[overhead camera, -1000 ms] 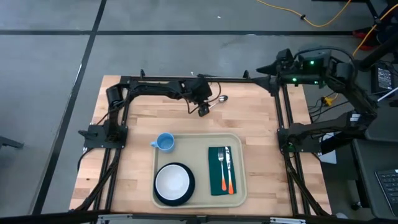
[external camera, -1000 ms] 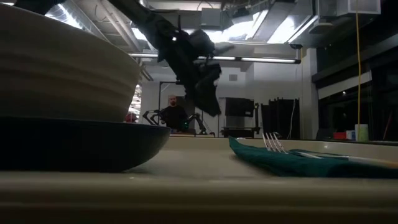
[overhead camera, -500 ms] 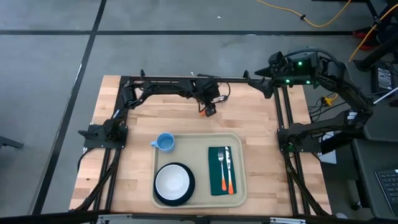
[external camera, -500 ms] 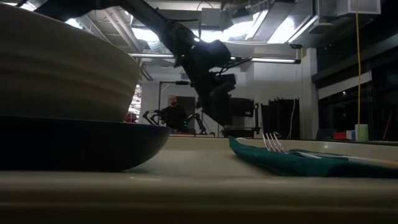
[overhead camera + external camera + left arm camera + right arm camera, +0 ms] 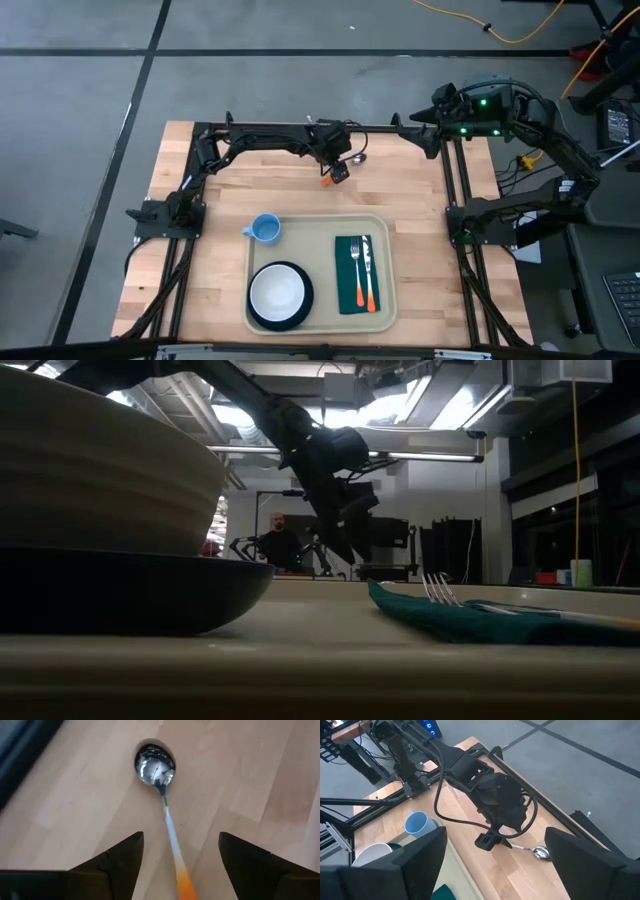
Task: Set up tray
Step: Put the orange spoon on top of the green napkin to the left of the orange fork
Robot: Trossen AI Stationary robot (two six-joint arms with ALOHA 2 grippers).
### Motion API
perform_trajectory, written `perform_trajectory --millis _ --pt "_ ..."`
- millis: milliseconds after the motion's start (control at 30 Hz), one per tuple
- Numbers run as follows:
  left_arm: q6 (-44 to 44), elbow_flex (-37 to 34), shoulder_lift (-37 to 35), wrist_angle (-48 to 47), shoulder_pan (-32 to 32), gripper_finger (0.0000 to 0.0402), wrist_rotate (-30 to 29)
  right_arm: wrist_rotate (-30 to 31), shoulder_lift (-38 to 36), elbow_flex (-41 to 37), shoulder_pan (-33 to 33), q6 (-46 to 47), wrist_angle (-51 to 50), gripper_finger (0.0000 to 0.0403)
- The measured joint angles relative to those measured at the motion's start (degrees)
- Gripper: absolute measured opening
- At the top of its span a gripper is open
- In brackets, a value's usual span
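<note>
A spoon with a silver bowl and an orange handle end lies flat on the wooden table near its far edge. My left gripper hangs open just above it, slanting down, one finger on each side of the handle and clear of it. The beige tray sits at the near middle. It carries a dark plate with a white bowl and a green napkin with a fork and an orange-handled knife. My right gripper waits open, raised at the far right.
A blue cup stands at the tray's far left corner. Black frame rails run along the table's far, left and right sides. Bare wood lies between the spoon and the tray. A person sits in the room beyond the table.
My left gripper has moved toward the table's right edge and down, from beside the spoon to over its handle. The spoon has stayed where it lay.
</note>
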Motion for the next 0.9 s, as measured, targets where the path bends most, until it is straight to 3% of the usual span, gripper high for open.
perform_trajectory --millis 333,900 --pt "-3.08 -0.09 3.74 1.91 -2.26 0.0241 -0.03 0.01 0.0 0.0 0.02 1.55 -0.04 0.0341" --pt "-2.62 -0.07 5.19 3.66 -1.32 0.0219 -5.08 0.02 0.0 0.0 0.02 1.8 -0.02 0.0341"
